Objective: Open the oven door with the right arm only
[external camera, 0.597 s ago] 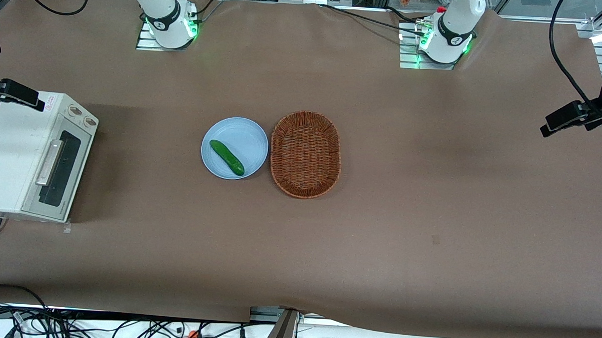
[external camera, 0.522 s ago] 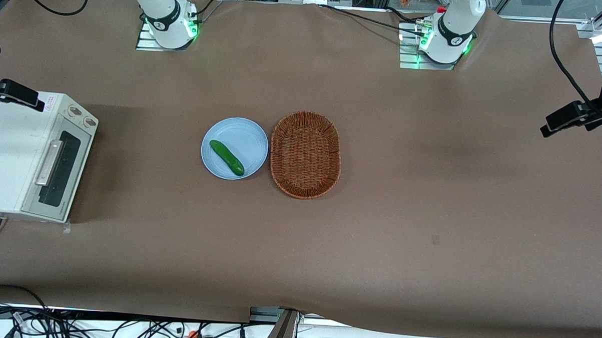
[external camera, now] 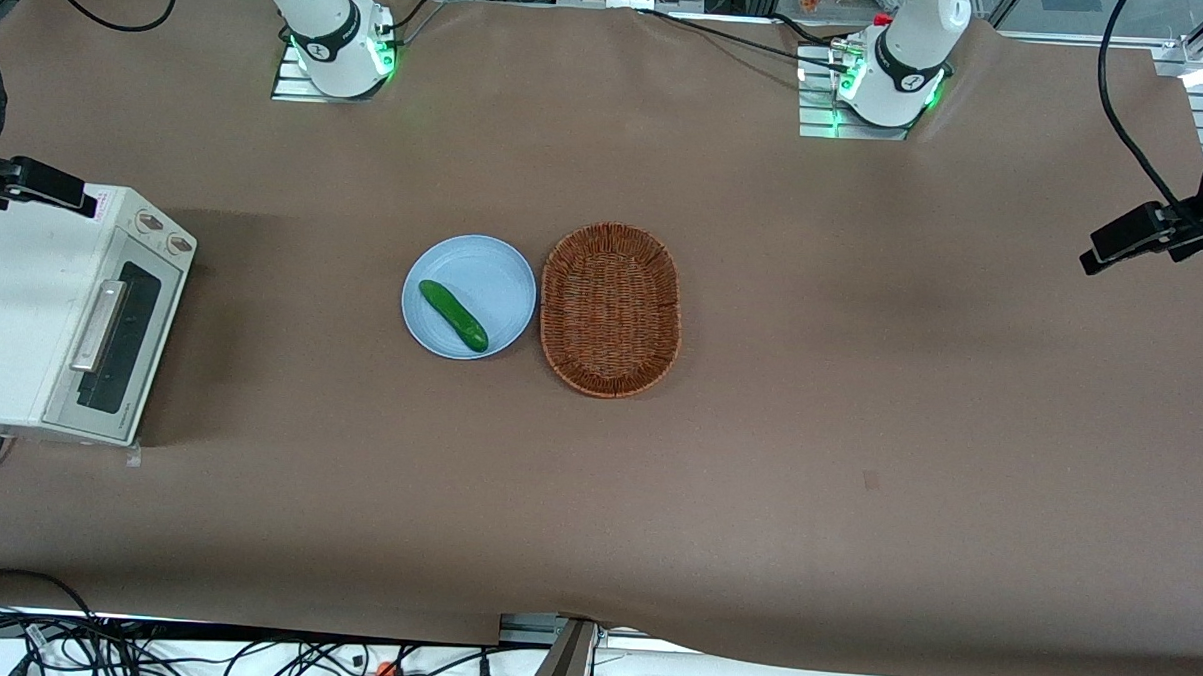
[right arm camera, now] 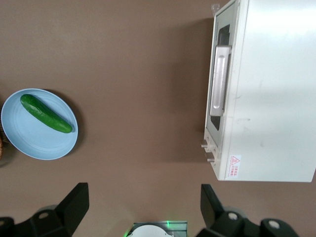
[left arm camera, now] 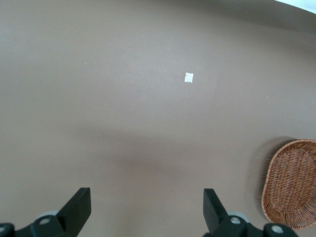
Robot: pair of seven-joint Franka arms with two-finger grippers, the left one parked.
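While the oven door (external camera: 119, 336) sat closed at the working arm's end of the table, I counted one plate (external camera: 494, 274), one cucumber (external camera: 452, 315), one basket (external camera: 611, 308). My gripper (right arm camera: 143, 197) hovered high, fingers (right arm camera: 74, 200) spread, barely shifted since earlier.

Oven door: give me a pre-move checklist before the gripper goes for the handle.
1. Oven door shut, handle untouched: ok, the task has yet to start.
2. Gripper open wide enough for the handle: ok, fingers spread, nothing between them.
3. Gripper near the handle: not ok, it hangs high above the table, over the bare cloth between oven and plate, apart from the door.
4. Space in front of the door free for it to swing down: ok, only bare cloth there.
5. Plate with cucumber and basket out of the path: ok, both sit mid-table, well apart from the oven.
6. Oven anchored against pulling: cannot tell.
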